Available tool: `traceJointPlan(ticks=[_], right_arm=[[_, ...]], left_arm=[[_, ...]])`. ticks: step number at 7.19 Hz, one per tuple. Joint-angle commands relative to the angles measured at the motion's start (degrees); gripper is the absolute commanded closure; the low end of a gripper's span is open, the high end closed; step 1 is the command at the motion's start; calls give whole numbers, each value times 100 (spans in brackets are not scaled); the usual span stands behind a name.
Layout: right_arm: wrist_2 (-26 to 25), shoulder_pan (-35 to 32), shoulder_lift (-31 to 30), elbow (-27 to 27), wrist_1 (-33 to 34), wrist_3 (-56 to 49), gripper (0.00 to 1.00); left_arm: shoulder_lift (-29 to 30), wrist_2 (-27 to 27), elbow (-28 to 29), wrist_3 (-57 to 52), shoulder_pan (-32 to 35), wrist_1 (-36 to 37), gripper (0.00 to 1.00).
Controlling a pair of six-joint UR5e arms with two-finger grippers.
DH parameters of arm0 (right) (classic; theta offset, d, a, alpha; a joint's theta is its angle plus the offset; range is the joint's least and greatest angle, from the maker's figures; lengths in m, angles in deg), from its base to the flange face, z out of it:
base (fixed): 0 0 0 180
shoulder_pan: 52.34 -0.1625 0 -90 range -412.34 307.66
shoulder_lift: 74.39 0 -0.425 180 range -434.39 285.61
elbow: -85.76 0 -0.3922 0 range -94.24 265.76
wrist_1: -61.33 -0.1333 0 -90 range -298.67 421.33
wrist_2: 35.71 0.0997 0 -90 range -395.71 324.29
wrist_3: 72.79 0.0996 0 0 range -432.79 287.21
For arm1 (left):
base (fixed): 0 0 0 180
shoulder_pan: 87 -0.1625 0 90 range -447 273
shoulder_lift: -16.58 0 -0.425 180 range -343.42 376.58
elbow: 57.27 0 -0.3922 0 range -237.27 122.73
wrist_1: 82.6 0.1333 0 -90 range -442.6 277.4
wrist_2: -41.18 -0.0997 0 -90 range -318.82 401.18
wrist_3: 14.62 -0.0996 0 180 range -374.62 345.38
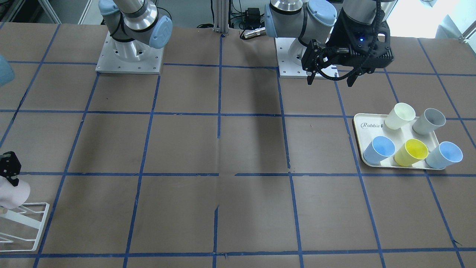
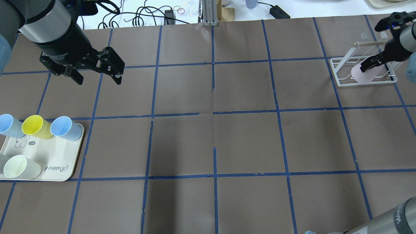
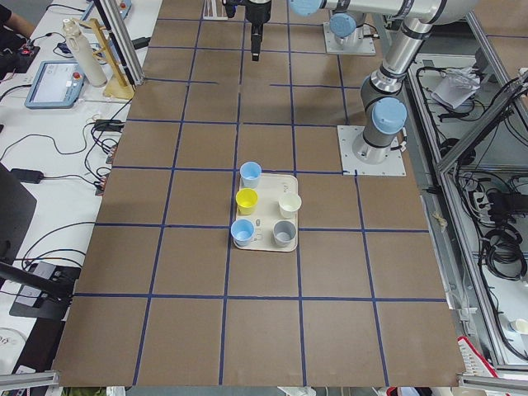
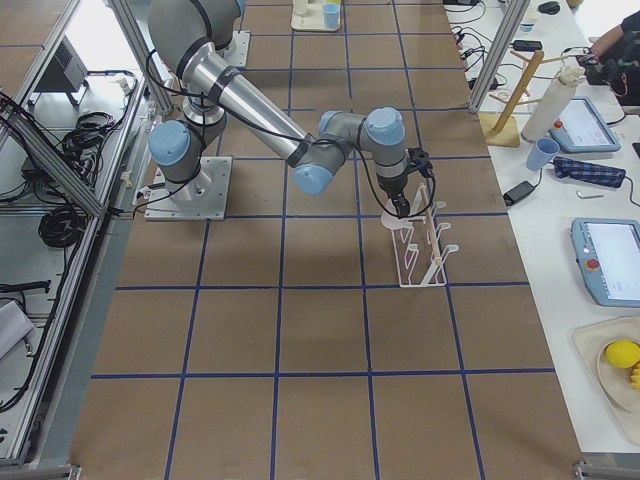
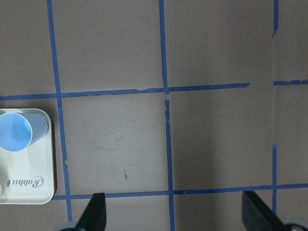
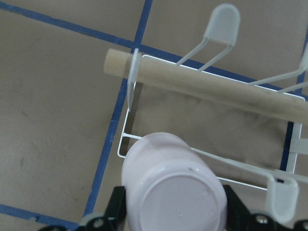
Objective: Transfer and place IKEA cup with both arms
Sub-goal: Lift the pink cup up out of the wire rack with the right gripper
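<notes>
The pale pink IKEA cup (image 2: 360, 74) is tilted, base up, over the near end of the white wire rack (image 2: 339, 75) at the far right of the table. My right gripper (image 2: 370, 63) is shut on it. In the right wrist view the cup's base (image 6: 173, 195) fills the gap between both fingers, under the rack's wooden rod (image 6: 202, 89). The cup also shows in the front view (image 1: 14, 191). My left gripper (image 2: 98, 78) is open and empty, above bare table beyond the tray; it also shows in the front view (image 1: 329, 80).
A cream tray (image 2: 55, 162) at the left edge holds a cream-white cup (image 2: 19, 166), a grey cup (image 1: 429, 121), a yellow cup (image 2: 34, 126) and two blue cups (image 2: 65, 128). Blue tape lines grid the brown table.
</notes>
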Motion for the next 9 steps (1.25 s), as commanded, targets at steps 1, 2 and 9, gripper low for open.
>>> traceJointPlan(ticks=[1,2,9], right_arm=[[-58,-6,-109,347,-393,-17,93],[-84,-6,-266,497,-683,-17,93],[-251,-801,-1647,551,-2722,1133,100]], left_arm=[[-9,0,0,0,-7,0,0],[0,0,0,0,-7,0,0],[-122,944,114,-70,-322,-314,0]])
